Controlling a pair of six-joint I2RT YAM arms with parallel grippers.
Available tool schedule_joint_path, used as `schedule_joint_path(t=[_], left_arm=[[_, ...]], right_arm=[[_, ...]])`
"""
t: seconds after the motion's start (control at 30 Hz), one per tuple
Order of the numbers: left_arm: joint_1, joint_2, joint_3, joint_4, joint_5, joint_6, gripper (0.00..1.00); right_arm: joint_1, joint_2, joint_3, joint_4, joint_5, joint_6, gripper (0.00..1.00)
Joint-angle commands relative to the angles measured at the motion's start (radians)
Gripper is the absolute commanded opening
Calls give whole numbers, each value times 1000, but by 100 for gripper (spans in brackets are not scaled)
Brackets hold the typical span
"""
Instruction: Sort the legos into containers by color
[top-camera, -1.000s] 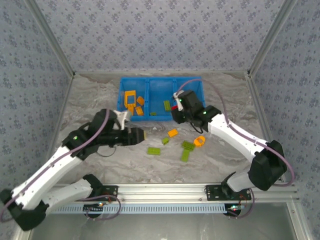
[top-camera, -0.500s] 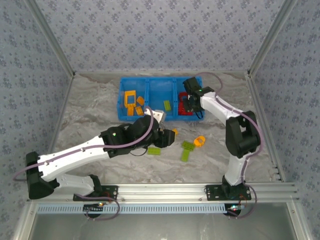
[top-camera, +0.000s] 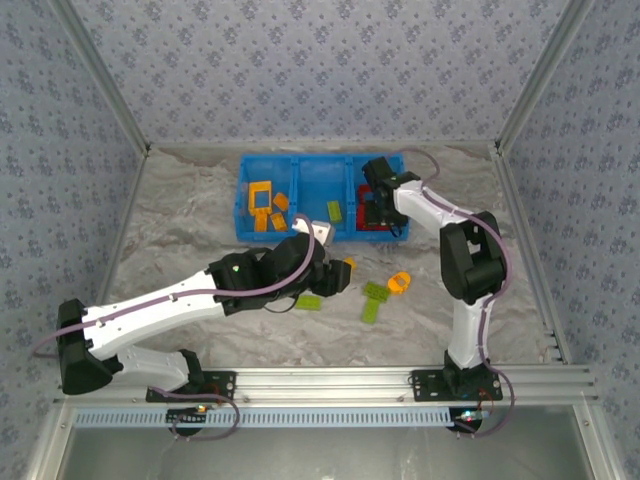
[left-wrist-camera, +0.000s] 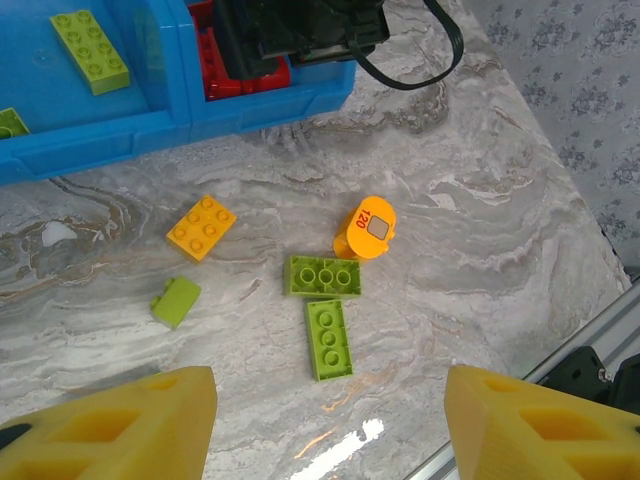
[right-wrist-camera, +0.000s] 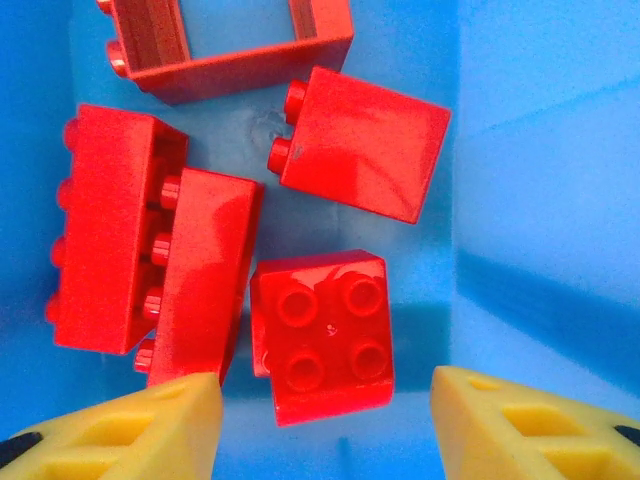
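Blue plastic forms the three-part bin (top-camera: 318, 185) at the table's twelve o'clock. Orange bricks (top-camera: 262, 205) lie in its left compartment, lime bricks (top-camera: 333, 210) in the middle and red bricks (top-camera: 372, 222) on the right. Each colour is kept apart, as the sorting asks.

The left gripper (left-wrist-camera: 325, 420) hovers over the table's centre, where the unsorted pieces lie. Its yellow fingers are spread wide with nothing between them, apparently ready to choose a piece. From its wrist camera, a small green brick (left-wrist-camera: 176, 301) sits at ten o'clock and an orange brick (left-wrist-camera: 202, 227) at eleven. A long green brick (left-wrist-camera: 328, 340) lies nearest, straight ahead at twelve. Another green brick (left-wrist-camera: 325, 276) touches its far end. An orange round piece (left-wrist-camera: 372, 228) stands just beyond, toward one o'clock.

The right gripper (right-wrist-camera: 320, 425) hangs inside the red compartment, fingers parted and empty, a posture that fits a drop-off. A square red brick (right-wrist-camera: 322, 335), studs up, lies directly ahead of the gap at twelve o'clock.
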Motion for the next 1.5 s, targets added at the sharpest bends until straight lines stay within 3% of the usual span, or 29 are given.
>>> schedule_joint_path(t=[0.0, 0.07, 0.17, 0.3, 0.43, 0.6, 0.7, 0.93, 1.27, 1.47], left_arm=[[-10, -24, -10, -47, -45, -29, 63], [-10, -28, -16, -95, -81, -98, 63], [-7, -28, -44, -221, -146, -319, 65], [7, -5, -123, -219, -110, -558, 67], [25, 34, -196, -133, -59, -769, 70], [74, 97, -285, -39, 33, -1078, 73], [101, 142, -285, -27, 75, -1191, 74], [138, 244, -271, 29, 145, -1344, 72], [209, 377, -189, 5, 188, -1384, 69], [213, 434, -186, 3, 230, -1419, 59]], right_arm=[[16, -132, 2, -16, 43, 5, 60], [32, -216, -26, 0, 64, 0, 59], [85, -392, -144, 91, 79, -28, 60], [257, -663, -392, 286, 70, -149, 62], [415, -886, -629, 433, -17, -237, 63], [554, -1094, -790, 411, -14, -184, 66], [630, -1155, -819, 359, 39, -141, 66], [758, -1189, -873, 366, 97, -115, 66], [791, -1180, -870, 368, 112, -89, 66], [811, -1176, -878, 372, 134, -72, 66]])
